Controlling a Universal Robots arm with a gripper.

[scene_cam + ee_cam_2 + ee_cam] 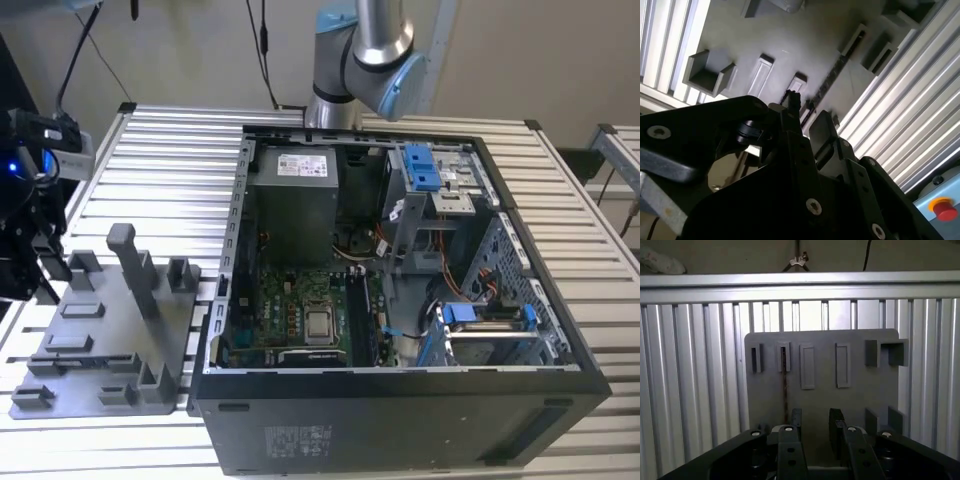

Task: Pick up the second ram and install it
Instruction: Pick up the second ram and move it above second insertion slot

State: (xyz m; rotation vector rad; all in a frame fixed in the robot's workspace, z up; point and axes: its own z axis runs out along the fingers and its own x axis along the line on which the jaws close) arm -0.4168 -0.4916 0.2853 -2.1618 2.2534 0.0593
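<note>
The end effector (816,421) is hovering released and empty over the tray (875,390); the ram (785,390) is sitting in it, ungrasped.

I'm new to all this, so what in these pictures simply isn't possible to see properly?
- Second ram: first wrist view, edge-on in the grey tray, only a thin dark line; its chips are hidden.
- Motherboard memory slots: exterior view, too small to tell whether any stick is seated.
- Arm: exterior view, cut off by the top edge.
- Tray's near end: first wrist view, hidden behind the open gripper.
</note>
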